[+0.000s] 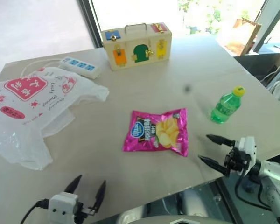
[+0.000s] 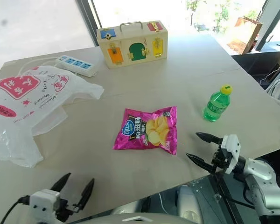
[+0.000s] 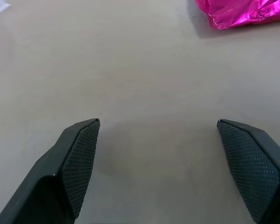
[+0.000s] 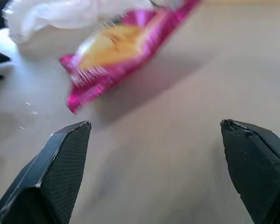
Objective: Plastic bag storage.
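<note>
Two claws hover at the near edge of the table [image 1: 130,88], both spread wide and empty. The left claw [image 1: 87,185] sits at about seven o'clock of the scene, its fingers [image 3: 79,158] pointing ahead over bare tabletop, with nothing between them. The right claw [image 1: 213,149] sits at about four o'clock, turned toward the left, its two black fingers [image 4: 65,163] parted and clear of everything. Nearest to it, at its ten o'clock, lies the chips packet [image 1: 157,131], flat on the table near the middle, shiny magenta with a picture of crisps. At the right claw's twelve o'clock lies a green bottle [image 1: 226,106] with a yellow cap, well apart from the packet. The plastic bag [image 1: 32,105] lies crumpled and spread at the scene's nine o'clock, translucent white with red prints, untouched by either claw and well apart from both. Beyond the bag, at eleven o'clock, rests a white power strip [image 1: 79,66], just beside the bag's far edge. At twelve o'clock stands a wooden lock box [image 1: 136,45] with a metal handle and coloured little doors.
</note>
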Action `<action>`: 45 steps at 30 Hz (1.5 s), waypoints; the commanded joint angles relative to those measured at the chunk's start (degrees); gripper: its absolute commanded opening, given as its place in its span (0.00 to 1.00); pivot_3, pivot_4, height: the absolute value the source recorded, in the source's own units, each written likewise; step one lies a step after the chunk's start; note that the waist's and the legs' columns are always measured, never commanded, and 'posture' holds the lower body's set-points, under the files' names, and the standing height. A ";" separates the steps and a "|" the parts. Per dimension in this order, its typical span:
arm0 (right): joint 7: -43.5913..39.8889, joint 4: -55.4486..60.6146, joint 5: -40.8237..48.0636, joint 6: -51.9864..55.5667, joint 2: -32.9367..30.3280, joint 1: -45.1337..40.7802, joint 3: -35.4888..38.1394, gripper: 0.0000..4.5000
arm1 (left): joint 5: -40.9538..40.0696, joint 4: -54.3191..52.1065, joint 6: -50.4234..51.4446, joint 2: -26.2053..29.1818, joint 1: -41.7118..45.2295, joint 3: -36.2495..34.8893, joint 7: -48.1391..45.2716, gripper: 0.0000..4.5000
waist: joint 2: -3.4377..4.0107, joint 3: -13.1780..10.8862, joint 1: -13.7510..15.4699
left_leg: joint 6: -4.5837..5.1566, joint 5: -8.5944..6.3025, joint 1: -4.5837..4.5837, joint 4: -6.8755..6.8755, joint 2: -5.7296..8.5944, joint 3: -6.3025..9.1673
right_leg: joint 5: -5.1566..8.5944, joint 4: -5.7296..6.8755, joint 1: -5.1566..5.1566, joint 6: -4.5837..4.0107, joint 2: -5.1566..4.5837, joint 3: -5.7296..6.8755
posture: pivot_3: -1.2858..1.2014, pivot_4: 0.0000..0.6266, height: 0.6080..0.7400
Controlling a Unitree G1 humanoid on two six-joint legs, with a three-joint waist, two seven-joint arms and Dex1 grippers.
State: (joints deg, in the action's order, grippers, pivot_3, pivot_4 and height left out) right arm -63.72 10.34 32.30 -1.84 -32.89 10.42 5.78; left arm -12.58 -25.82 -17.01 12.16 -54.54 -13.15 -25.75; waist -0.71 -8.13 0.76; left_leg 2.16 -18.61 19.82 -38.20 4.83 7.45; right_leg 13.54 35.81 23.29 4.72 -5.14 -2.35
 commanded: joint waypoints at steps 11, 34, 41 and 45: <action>7.74 24.25 20.35 27.15 -6.17 -14.03 -4.94 1.00 | 14.43 -2.42 -0.65 -9.27 4.86 -15.73 21.25 0.95 | -0.50 0.02 1.03 | 0.05 -0.04 0.08 -0.12 0.02 0.10 | 0.00 -0.01 -0.05 0.01 -0.03 0.19 | 0.52 0.24 1.00; 6.28 20.55 12.47 26.10 0.38 -18.94 -9.80 1.00 | 0.40 3.73 13.99 -0.94 24.23 -17.89 16.45 0.95 | -0.44 0.10 1.22 | 0.00 -0.05 0.08 -0.16 0.07 0.11 | -0.02 0.07 0.09 -0.01 0.00 0.15 | 0.52 0.24 1.00; 5.70 19.81 10.46 24.94 1.18 -18.59 -10.09 1.00 | -1.38 3.10 13.48 -0.38 27.22 -19.97 17.24 0.95 | -0.44 0.11 0.91 | -0.02 -0.05 0.08 -0.16 0.06 0.11 | -0.02 0.08 0.12 -0.01 0.01 0.13 | 0.52 0.24 1.00; 5.54 19.68 9.66 24.35 1.74 -18.33 -10.48 1.00 | -2.01 4.78 15.63 -0.57 28.33 -21.56 19.52 0.95 | -0.44 0.11 0.61 | -0.02 -0.06 0.08 -0.16 0.06 0.11 | -0.02 0.08 0.12 -0.01 0.01 0.13 | 0.52 0.24 1.00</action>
State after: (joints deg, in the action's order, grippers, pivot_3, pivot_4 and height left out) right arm -57.66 29.02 41.85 23.73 -31.38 -7.84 -4.62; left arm -13.76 -20.70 -1.82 11.35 -26.47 -32.57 -7.67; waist -1.15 -8.03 1.37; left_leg 2.14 -18.66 19.90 -38.35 4.89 7.57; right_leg 13.52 35.90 23.41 4.71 -5.13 -2.21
